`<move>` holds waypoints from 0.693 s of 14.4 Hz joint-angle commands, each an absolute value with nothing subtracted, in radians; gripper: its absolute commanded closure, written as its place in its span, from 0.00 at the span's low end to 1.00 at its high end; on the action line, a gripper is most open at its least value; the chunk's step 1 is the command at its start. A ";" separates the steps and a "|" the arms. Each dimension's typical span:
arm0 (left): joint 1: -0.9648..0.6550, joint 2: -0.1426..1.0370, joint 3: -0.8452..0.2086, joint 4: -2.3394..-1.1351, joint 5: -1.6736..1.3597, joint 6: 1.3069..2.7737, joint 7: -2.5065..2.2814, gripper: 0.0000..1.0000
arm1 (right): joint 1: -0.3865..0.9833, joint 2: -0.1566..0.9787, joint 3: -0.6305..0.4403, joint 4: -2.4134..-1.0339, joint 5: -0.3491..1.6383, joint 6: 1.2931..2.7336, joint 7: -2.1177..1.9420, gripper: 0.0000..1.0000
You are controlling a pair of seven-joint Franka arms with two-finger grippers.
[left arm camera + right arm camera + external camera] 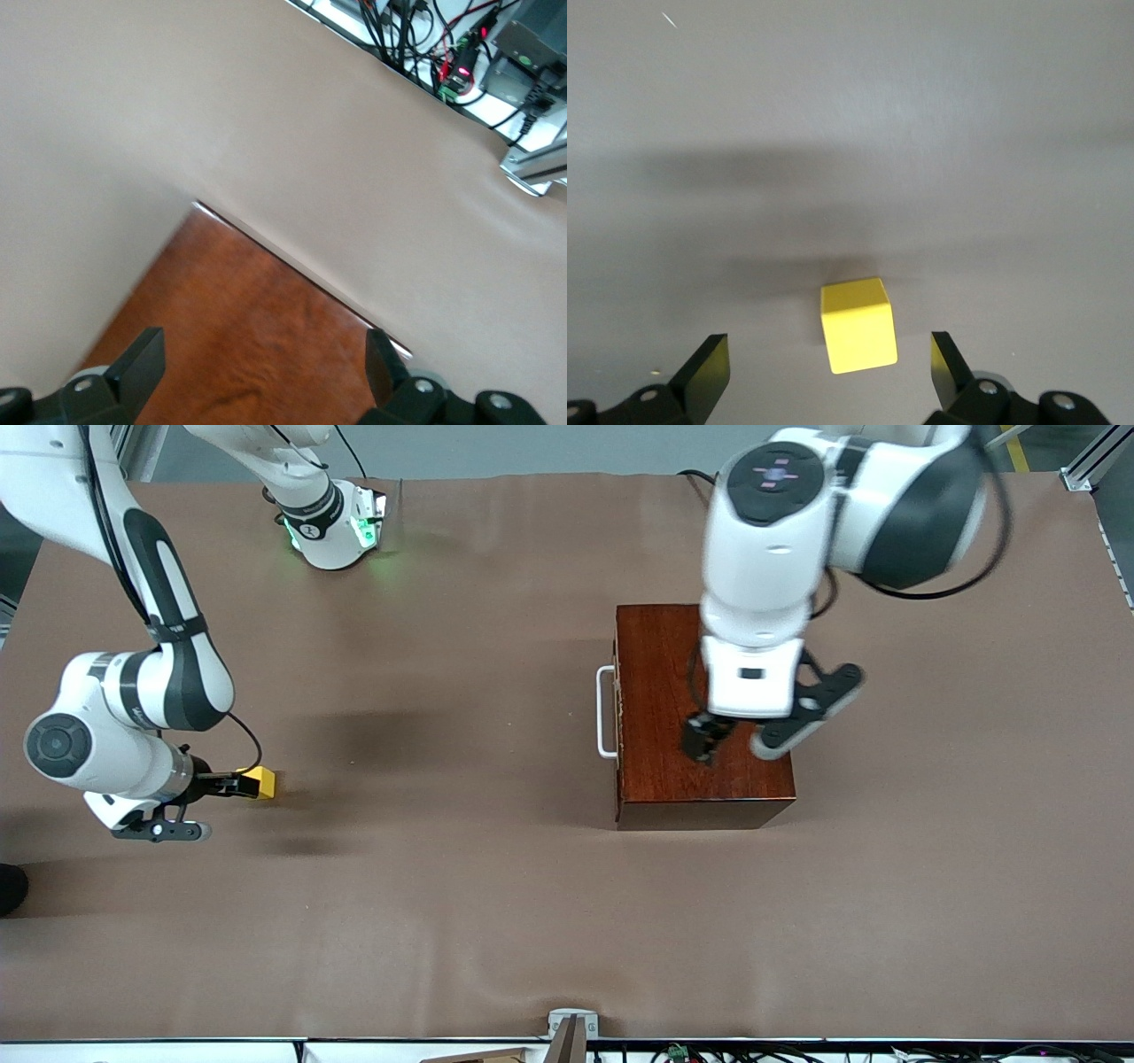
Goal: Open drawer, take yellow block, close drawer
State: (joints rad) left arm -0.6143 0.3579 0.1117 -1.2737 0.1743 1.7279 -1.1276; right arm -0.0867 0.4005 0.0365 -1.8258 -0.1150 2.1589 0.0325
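- Front view: the yellow block lies on the brown tabletop toward the right arm's end, well apart from the wooden box, with bare surface on all sides.
- The right gripper is well above the block; in the right wrist view its jaws are spread, the block showing between the fingertips and touching neither.
- The box stands toward the left arm's end. The drawer is shut flush; its white handle projects from the box face toward the right arm's end.
- The left gripper hovers over the box lid near its nearer edge, jaws spread, holding nothing.
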 commanded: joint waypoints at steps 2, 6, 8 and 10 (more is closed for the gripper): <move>-0.520 0.256 0.097 -1.357 0.134 1.724 -0.941 0.00 | -0.083 0.335 0.051 -1.777 -0.124 2.138 0.029 0.00; -0.437 0.198 0.097 -1.416 0.097 1.720 -0.804 0.00 | -0.081 0.322 0.072 -1.631 -0.124 1.967 0.032 0.00; -0.391 0.169 0.095 -1.439 0.094 1.720 -0.723 0.00 | -0.075 0.322 0.074 -1.556 -0.124 1.883 0.032 0.00; -0.359 0.138 0.095 -1.469 0.071 1.718 -0.613 0.00 | -0.071 0.321 0.078 -1.485 -0.120 1.780 0.032 0.00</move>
